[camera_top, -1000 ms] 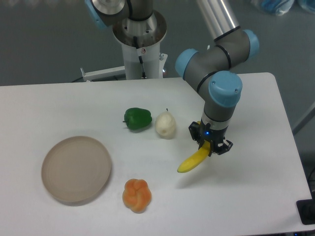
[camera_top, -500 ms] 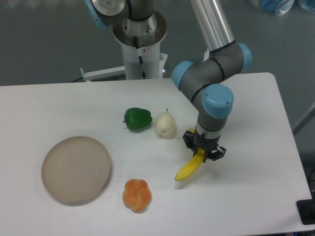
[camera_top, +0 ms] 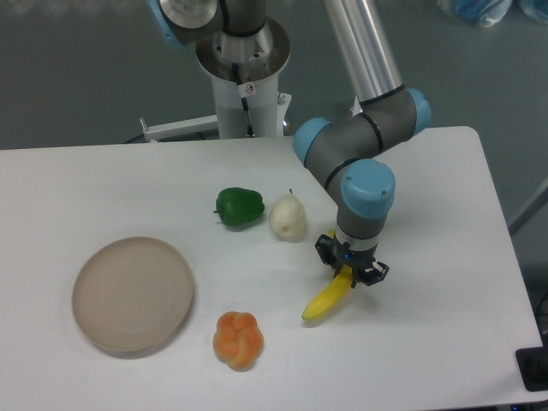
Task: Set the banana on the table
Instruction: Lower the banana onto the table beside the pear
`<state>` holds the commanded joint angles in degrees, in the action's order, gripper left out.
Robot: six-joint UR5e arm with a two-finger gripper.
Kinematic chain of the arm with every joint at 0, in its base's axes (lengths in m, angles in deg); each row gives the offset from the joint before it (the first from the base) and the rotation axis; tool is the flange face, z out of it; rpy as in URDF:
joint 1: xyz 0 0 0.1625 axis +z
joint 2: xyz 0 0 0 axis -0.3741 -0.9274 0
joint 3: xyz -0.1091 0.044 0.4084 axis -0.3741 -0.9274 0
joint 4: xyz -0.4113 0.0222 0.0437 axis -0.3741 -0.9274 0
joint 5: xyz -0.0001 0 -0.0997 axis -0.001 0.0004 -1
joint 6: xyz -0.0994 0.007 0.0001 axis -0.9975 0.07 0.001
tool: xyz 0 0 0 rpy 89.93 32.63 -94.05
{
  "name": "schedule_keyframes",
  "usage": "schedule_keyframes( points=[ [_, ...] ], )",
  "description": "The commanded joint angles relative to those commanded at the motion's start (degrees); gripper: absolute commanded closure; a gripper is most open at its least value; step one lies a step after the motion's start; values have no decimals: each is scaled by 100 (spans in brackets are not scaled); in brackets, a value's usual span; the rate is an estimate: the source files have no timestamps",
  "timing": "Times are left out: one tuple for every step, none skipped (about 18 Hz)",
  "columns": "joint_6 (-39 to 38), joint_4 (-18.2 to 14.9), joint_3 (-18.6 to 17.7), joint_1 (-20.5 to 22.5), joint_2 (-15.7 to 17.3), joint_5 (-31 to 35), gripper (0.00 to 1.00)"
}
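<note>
The bright-yellow banana [camera_top: 324,301] slants down to the left, its lower tip at or just above the white table [camera_top: 445,325]; I cannot tell if it touches. My gripper [camera_top: 349,272] points straight down and is shut on the banana's middle. The black fingers hide that part of the fruit. The arm's grey wrist with its blue cap [camera_top: 366,190] rises directly above the gripper.
A pale cream pear [camera_top: 288,217] and a green pepper [camera_top: 239,207] stand just left of the arm. An orange pumpkin-shaped fruit [camera_top: 237,339] lies left of the banana's tip. A round beige plate [camera_top: 133,294] sits at the left. The robot's base column [camera_top: 246,77] stands behind.
The gripper has moved left and lower with the banana still held. The banana's tip has dropped closer to the tabletop.
</note>
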<state>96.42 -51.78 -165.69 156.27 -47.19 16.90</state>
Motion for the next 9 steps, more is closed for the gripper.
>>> schedule_keyframes(
  points=[
    [0, 0, 0, -9, 0, 0, 81],
    [9, -9, 9, -9, 0, 0, 81],
    [9, -9, 9, -9, 0, 9, 81],
    [9, -9, 9, -9, 0, 0, 81],
    [18, -9, 9, -9, 0, 0, 81],
    [18, -9, 9, -9, 0, 0, 80],
    [26, -9, 9, -9, 0, 0, 80],
    [26, -9, 9, -9, 0, 0, 80],
    [26, -9, 9, -9, 0, 0, 79]
  ],
)
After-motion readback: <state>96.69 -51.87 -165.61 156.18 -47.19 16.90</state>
